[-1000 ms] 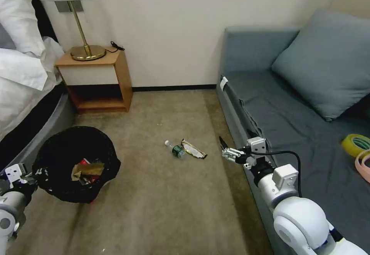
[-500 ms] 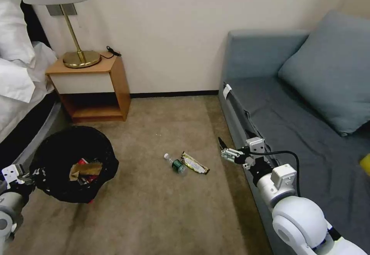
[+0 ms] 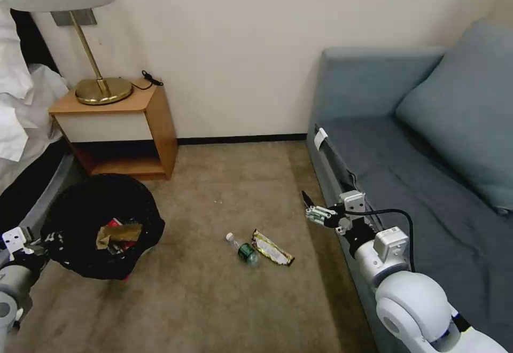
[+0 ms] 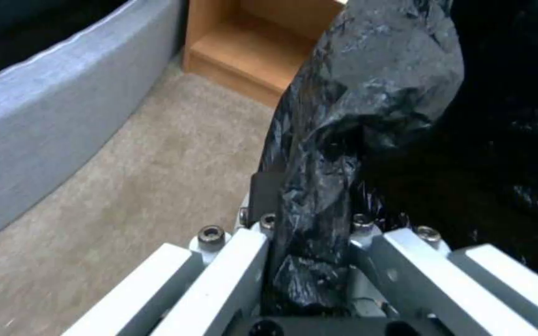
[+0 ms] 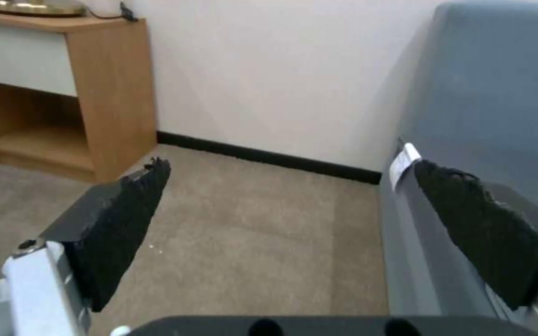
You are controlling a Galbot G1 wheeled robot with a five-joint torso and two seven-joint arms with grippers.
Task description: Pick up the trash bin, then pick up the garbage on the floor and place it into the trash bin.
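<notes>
The trash bin [image 3: 101,225], lined with a crinkly black bag, hangs low at the left, and my left gripper [image 3: 38,245] is shut on its near rim. In the left wrist view the fingers [image 4: 231,261] clamp the bag's bunched black plastic [image 4: 325,186]. Inside the bin lie a tan flattened wrapper [image 3: 118,232] and a red packet [image 3: 113,223]. On the carpet in the middle lie more garbage: a small clear bottle with a green label [image 3: 243,249] and a yellowish-black snack wrapper [image 3: 273,247]. My right gripper [image 3: 312,210] hovers open beside the sofa's edge, its black pads [image 5: 127,219] wide apart and holding nothing.
A wooden nightstand [image 3: 120,128] with a brass lamp [image 3: 103,90] stands against the wall at the back left. White bedding [image 3: 21,112] and the bed frame [image 4: 45,107] border the left. A grey-blue sofa [image 3: 406,177] runs along the right. Open carpet [image 3: 224,193] lies between.
The whole picture has shifted: the camera has moved, so bottle and wrapper sit lower in view and the tape rolls on the sofa have left it. Both grippers keep their poses and grip.
</notes>
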